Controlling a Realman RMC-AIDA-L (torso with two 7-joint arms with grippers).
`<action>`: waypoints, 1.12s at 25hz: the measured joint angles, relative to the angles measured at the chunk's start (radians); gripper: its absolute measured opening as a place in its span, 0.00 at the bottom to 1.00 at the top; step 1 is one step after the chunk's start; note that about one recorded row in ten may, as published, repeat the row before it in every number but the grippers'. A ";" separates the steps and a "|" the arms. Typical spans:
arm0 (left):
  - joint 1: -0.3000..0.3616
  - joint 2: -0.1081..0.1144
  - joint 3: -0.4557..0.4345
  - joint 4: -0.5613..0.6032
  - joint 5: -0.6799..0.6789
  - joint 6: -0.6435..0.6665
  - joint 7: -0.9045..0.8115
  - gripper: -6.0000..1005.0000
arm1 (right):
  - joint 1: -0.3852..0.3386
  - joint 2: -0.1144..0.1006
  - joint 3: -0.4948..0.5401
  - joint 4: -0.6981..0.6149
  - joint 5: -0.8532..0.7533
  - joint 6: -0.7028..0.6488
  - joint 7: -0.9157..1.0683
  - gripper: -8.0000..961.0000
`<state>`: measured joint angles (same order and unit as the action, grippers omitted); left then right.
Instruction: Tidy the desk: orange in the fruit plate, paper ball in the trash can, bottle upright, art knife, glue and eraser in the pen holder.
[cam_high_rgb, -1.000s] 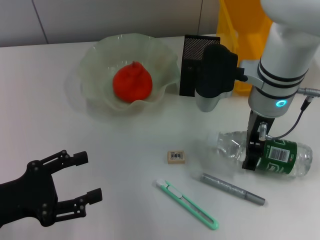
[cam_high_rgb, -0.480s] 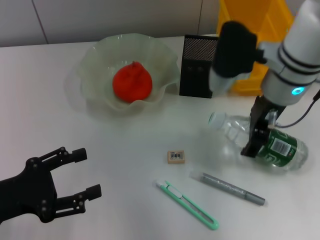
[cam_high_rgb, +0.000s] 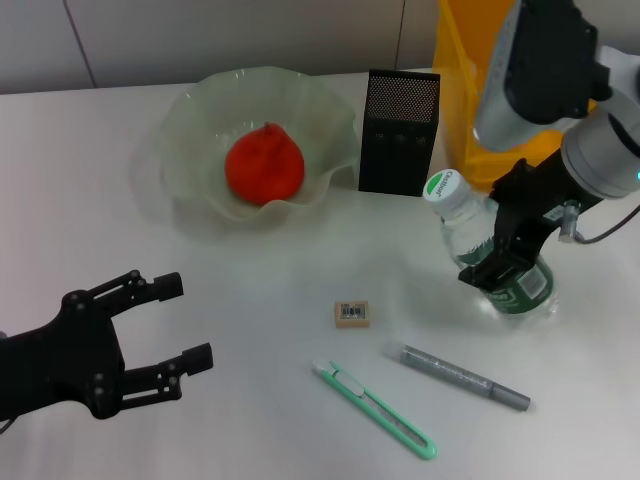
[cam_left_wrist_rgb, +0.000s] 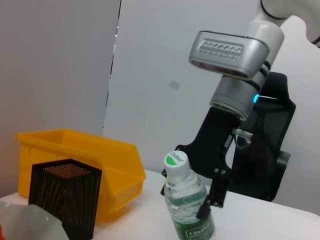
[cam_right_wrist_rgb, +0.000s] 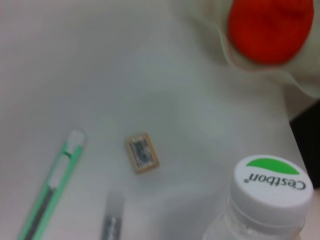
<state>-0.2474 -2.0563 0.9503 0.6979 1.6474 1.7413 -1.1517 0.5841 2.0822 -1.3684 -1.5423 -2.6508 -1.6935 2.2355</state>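
Standing nearly upright, clear bottle (cam_high_rgb: 497, 255), green label.

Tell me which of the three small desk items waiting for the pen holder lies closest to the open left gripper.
The eraser: the small tan block lies nearest the left gripper. The green art knife comes next, and the grey glue stick lies farthest, towards the bottle.

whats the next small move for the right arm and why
Probably finish tipping the bottle to vertical, then open and lift away. The right tool is shut on it; the base is on the table but the cap leans toward the pen holder. The left tool hangs open and idle, far off.
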 joint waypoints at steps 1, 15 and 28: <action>0.000 0.000 0.000 0.000 0.000 0.000 0.000 0.86 | -0.013 0.000 0.004 -0.017 0.018 0.004 -0.007 0.83; -0.056 -0.002 -0.052 -0.009 -0.002 -0.017 -0.046 0.86 | -0.118 -0.002 0.149 -0.089 0.309 0.038 -0.200 0.83; -0.196 0.007 -0.058 -0.020 0.015 -0.121 -0.208 0.86 | -0.055 -0.004 0.241 0.178 0.554 0.125 -0.494 0.83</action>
<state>-0.4435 -2.0488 0.8924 0.6778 1.6626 1.6203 -1.3595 0.5288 2.0786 -1.1276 -1.3643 -2.0965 -1.5684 1.7415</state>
